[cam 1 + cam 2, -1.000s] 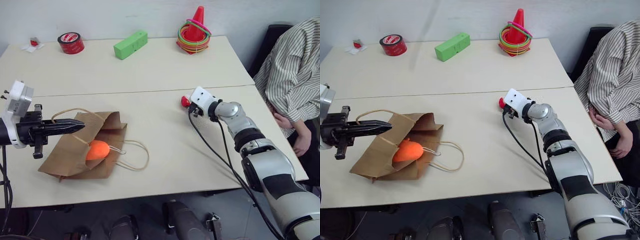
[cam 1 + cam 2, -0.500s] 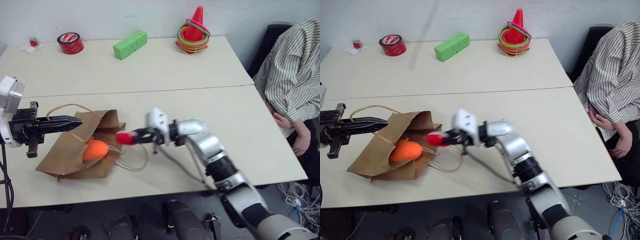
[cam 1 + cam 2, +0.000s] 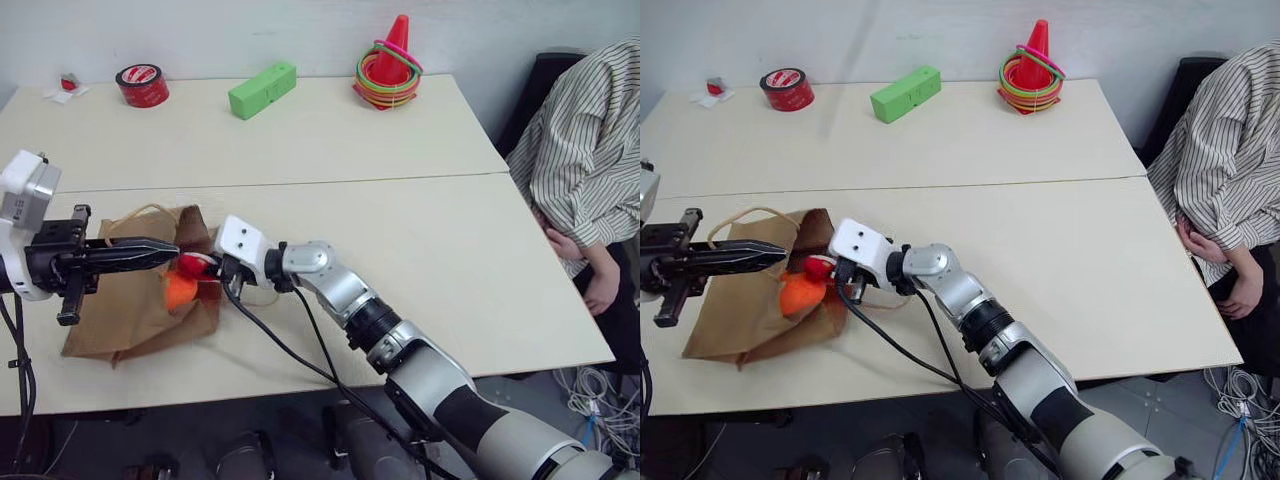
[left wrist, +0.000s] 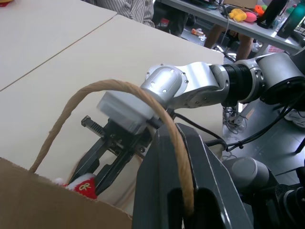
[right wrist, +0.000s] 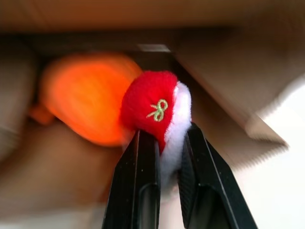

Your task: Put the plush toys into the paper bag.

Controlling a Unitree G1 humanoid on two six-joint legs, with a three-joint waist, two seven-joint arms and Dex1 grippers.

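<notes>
- I see two pale beige surfaces [image 3: 330, 150] pushed together, with a seam running across between them; a plain light wall stands behind the far one.
- On the far surface sit a red tape roll [image 3: 141, 85], a green block [image 3: 261, 89] and an orange cone [image 3: 390, 62] ringed with coloured hoops, all well apart from the work area; a small red-and-white scrap [image 3: 66, 86] lies at the far left corner.
- A person in a striped shirt [image 3: 585, 160] sits at the right edge, beside a dark chair back.
- The bag [image 3: 130, 300] lies on the near surface at my left, its mouth facing right.
- My left gripper [image 3: 165, 246] is clenched on the bag's cord handle [image 4: 119, 90], holding the upper lip raised.
- My right gripper [image 5: 164, 143] is clamped on the red toy [image 5: 155, 107], which sits right at the bag's mouth, touching the orange toy [image 5: 86, 105].
- The orange toy rests inside the bag, just behind the opening.
- A black cable [image 3: 290, 350] trails from my right wrist over the near edge of the surface.
- In the left wrist view, the room beyond holds another table with clutter, and someone's legs beneath it.
</notes>
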